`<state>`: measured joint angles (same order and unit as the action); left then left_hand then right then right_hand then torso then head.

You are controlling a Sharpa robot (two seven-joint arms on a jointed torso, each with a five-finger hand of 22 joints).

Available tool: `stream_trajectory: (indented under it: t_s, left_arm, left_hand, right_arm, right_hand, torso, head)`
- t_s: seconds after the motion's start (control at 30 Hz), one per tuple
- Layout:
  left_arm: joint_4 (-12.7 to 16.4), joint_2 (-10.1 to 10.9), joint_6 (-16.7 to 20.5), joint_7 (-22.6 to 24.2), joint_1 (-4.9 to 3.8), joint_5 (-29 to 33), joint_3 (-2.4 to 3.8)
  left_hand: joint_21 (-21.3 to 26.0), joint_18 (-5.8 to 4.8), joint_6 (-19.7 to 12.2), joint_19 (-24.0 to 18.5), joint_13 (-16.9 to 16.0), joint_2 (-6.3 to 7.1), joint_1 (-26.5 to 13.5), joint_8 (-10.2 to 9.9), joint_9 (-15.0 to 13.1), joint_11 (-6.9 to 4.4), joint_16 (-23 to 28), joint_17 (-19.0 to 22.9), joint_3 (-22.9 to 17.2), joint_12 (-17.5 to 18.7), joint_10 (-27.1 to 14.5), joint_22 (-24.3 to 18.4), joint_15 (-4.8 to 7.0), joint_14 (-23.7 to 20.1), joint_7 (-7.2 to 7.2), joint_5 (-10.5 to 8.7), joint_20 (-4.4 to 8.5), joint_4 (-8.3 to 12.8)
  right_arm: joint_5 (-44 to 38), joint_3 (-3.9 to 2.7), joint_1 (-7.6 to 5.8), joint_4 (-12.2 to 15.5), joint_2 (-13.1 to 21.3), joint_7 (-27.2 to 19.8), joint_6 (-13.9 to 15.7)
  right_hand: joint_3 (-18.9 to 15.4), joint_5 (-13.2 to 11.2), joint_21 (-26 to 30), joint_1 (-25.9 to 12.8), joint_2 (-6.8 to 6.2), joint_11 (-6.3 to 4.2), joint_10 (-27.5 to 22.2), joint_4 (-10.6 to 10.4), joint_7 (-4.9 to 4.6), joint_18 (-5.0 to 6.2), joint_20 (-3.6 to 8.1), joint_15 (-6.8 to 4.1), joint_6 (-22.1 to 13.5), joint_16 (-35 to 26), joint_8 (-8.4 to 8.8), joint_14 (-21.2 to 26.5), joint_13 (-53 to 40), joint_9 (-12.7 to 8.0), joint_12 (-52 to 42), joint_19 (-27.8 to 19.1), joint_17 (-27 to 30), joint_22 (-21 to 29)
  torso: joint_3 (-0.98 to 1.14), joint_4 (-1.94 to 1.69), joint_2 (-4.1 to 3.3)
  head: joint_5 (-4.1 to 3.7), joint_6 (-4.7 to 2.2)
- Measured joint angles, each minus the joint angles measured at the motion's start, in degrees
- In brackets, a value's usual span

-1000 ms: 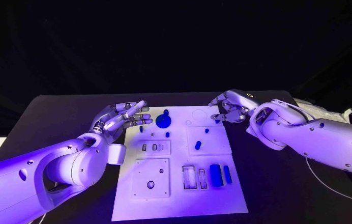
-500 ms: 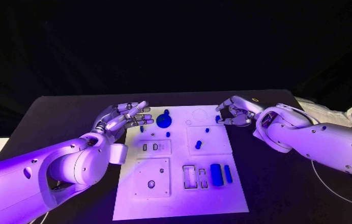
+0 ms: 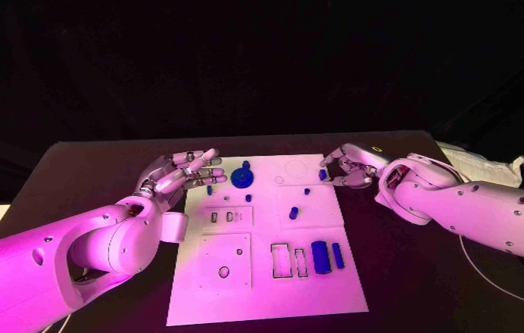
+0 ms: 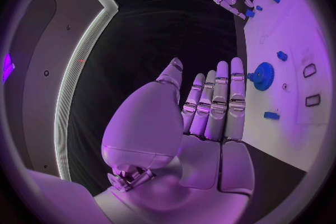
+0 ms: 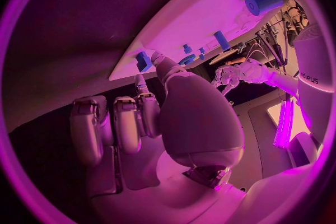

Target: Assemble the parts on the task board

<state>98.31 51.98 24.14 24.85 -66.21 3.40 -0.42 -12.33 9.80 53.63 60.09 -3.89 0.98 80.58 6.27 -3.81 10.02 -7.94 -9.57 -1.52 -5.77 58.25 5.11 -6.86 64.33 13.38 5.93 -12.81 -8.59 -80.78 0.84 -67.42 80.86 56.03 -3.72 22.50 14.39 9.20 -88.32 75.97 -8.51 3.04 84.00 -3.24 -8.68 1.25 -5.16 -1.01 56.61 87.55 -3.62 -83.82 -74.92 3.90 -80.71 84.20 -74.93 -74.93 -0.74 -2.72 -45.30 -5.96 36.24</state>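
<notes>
Black tabletop [image 3: 98,166] carries the task board [image 3: 267,295]. Right hand [image 3: 347,168] reaches for a small blue part [image 3: 323,175] at the board's far right edge. Left hand [image 3: 185,172], released with fingers spread, hovers just left of the blue gear [image 3: 242,178].

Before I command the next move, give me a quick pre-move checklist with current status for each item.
1. Right hand reaches for a small blue part at the task board's far right edge: ok.
2. Pinch secure: not yet.
3. Left hand holds nothing, fingers apart, beside the blue gear: ok.
4. The hands are apart: ok.
5. Gear seated on the board: cannot tell.
</notes>
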Motion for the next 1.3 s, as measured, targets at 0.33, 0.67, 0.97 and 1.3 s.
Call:
stream_trajectory:
  t_s: [0.33,0.67,0.97,1.3]
  left_arm:
    - [-0.1,-0.1,-0.1,0.0,0.02,0.0,0.0]
    - [-0.2,-0.2,-0.1,0.0,0.03,0.0,0.0]
    - [-0.2,-0.2,-0.1,-0.1,0.03,0.0,0.0]
    - [-0.2,-0.2,-0.1,-0.1,0.04,0.0,0.0]
  left_hand:
    - [0.0,0.0,0.0,0.0,0.0,0.0,0.0,0.0,0.0,0.0,0.0,0.0,0.0,0.0,0.0,0.0,0.0,0.0,0.0,0.0,0.0,0.0]
    - [0.0,0.0,0.0,0.0,0.0,0.0,0.0,0.0,0.0,0.0,0.0,-0.1,0.0,0.0,0.0,-0.1,0.0,0.0,0.0,0.0,0.0,0.0]
    - [0.0,0.0,0.0,0.0,0.0,0.0,0.0,0.0,0.0,0.0,0.0,-0.1,0.0,0.0,0.0,-0.1,0.0,0.0,0.0,0.0,0.0,0.0]
    - [0.0,0.0,0.0,0.0,0.0,0.0,0.0,0.0,0.0,0.0,0.0,-0.1,0.2,0.0,0.0,-0.1,0.0,0.0,0.0,0.0,0.0,0.2]
  right_arm:
    - [0.8,-0.01,0.04,-2.1,-1.4,0.0,-0.5]
    - [1.7,-0.01,0.13,-2.7,-2.1,0.0,-1.5]
    - [2.0,-0.03,0.14,-2.8,-2.2,0.1,-2.2]
    - [2.6,-0.07,0.13,-2.5,-2.2,0.4,-1.7]
  right_hand:
    - [0.5,0.0,0.0,0.7,1.8,0.0,0.0,0.5,0.57,0.0,0.0,0.0,1.9,0.0,-0.37,0.0,0.0,0.3,-0.2,0.0,0.0,0.0]
    - [1.3,-0.3,0.0,0.5,3.09,-0.44,0.0,0.9,1.54,0.0,0.0,-0.22,5.5,0.0,-1.46,-0.2,0.0,0.7,-0.8,0.0,0.0,0.0]
    - [1.3,-0.6,0.0,0.5,3.08,-0.44,0.0,0.9,1.62,0.0,0.22,-0.22,5.9,0.0,-1.46,-0.2,0.0,0.7,-0.8,-0.2,0.0,0.0]
    - [2.6,-1.6,0.0,0.8,4.46,-1.46,0.0,1.8,2.74,0.0,0.66,-1.06,8.3,0.0,-2.17,-0.2,0.0,0.9,-1.1,-0.2,0.0,0.0]
  torso:
    - [-0.02,-0.08,0.01]
    - [-0.02,-0.09,0.01]
    - [-0.01,-0.04,0.03]
    - [0.01,-0.03,0.04]
  head:
    - [-0.03,0.14]
    - [-0.07,0.41]
    - [0.03,0.61]
    - [0.09,0.71]
